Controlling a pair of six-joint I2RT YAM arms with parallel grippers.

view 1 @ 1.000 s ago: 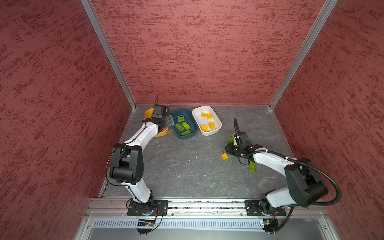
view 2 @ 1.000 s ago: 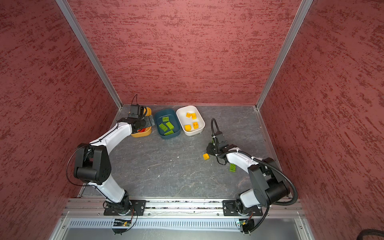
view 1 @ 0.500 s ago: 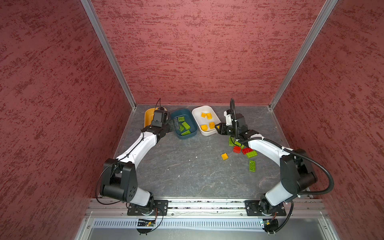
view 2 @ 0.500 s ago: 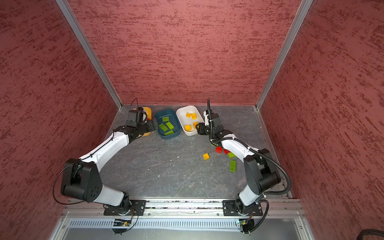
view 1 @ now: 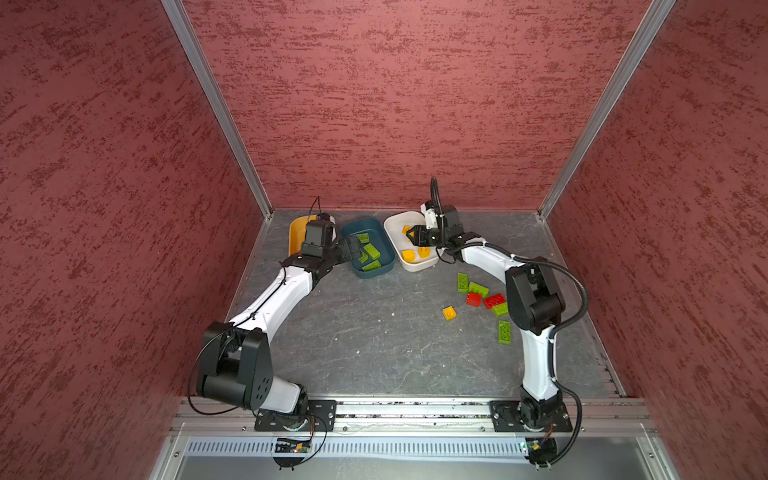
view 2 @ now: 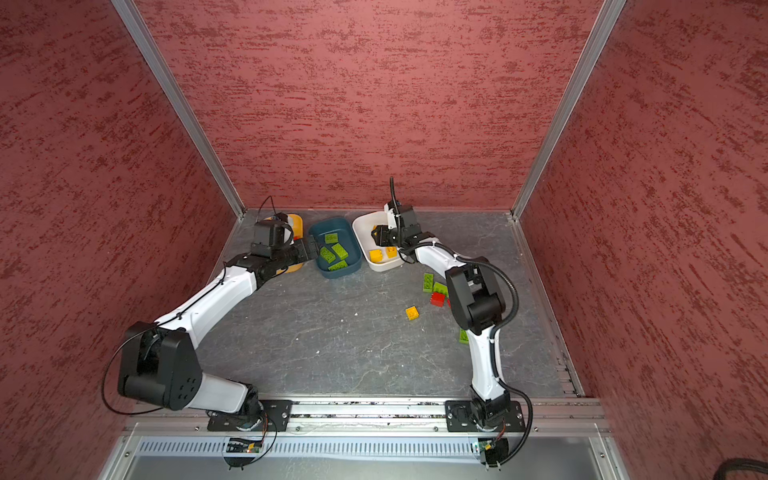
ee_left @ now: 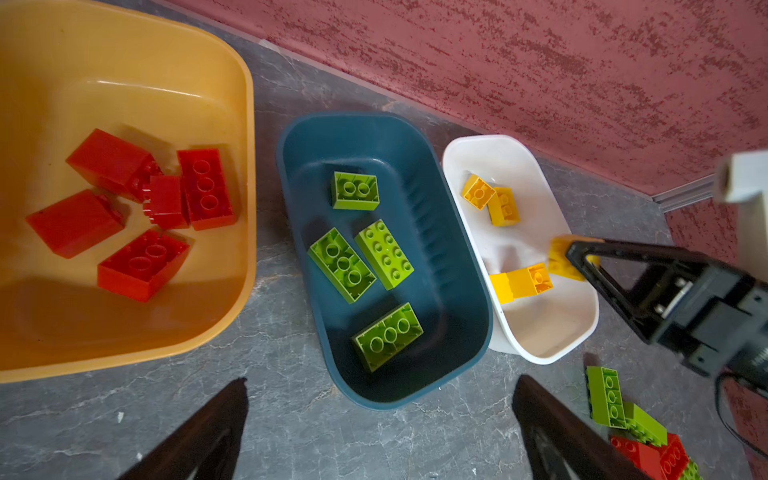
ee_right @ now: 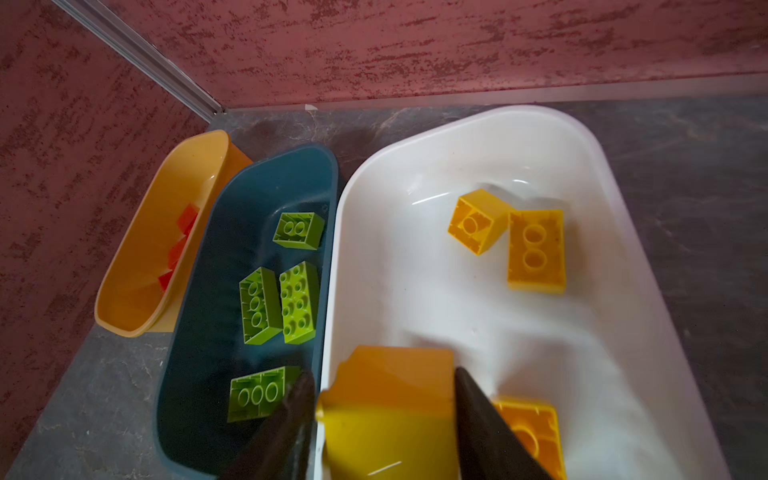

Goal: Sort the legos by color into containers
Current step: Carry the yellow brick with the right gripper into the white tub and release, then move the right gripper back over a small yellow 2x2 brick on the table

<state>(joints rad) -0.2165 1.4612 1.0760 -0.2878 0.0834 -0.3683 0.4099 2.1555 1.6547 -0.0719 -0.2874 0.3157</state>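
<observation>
Right jaws moved over white tub (ee_right: 395, 249) of yellow legos (ee_right: 536, 249), flanking one lego (ee_right: 390, 399), grip unclear, left jaws wide

Mustard tub (ee_left: 246, 166) holds red legos (ee_left: 204, 188), teal tub (ee_left: 440, 257) green (ee_left: 384, 254), white tub (ee_left: 544, 332) yellow (ee_left: 503, 206); others (view 1: 504, 331) lie loose.

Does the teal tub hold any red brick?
No, the teal tub holds only four lime green bricks.

No legible text anywhere.
</observation>
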